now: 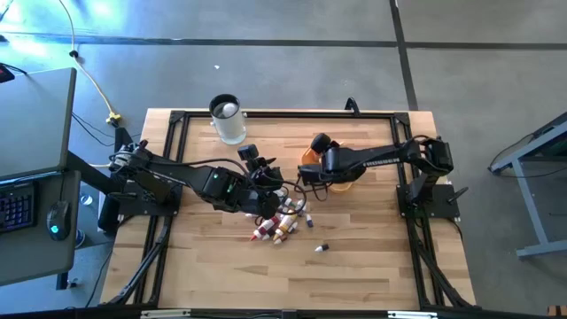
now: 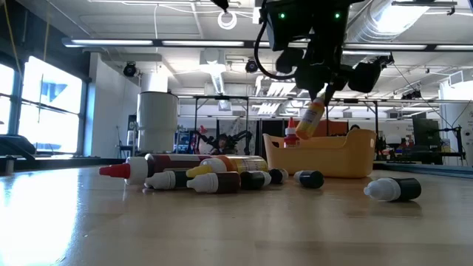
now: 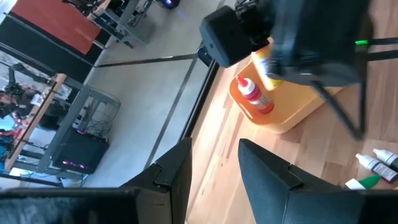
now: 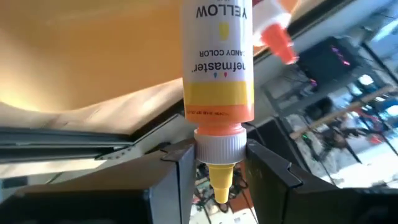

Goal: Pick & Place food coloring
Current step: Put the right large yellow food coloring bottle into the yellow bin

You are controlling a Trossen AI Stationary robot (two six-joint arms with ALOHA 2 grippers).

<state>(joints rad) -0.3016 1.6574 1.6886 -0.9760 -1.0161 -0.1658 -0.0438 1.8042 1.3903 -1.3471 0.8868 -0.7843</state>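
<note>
Yellow food coloring bottle sits pinched in right claw, cap between fingers.

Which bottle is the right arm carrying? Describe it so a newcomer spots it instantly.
Find the orange-yellow plastic tray behind the pile of small squeeze bottles on the wooden table. Above the tray, the right gripper pinches a yellow-bodied bottle by its white collar. Unlike the others, it hangs in the air, tilted, and reads YELLOW.

- Wooden table carries a cluster of food coloring bottles
- one stray bottle nearby
- orange-yellow tray
- white container near the far edge
</note>
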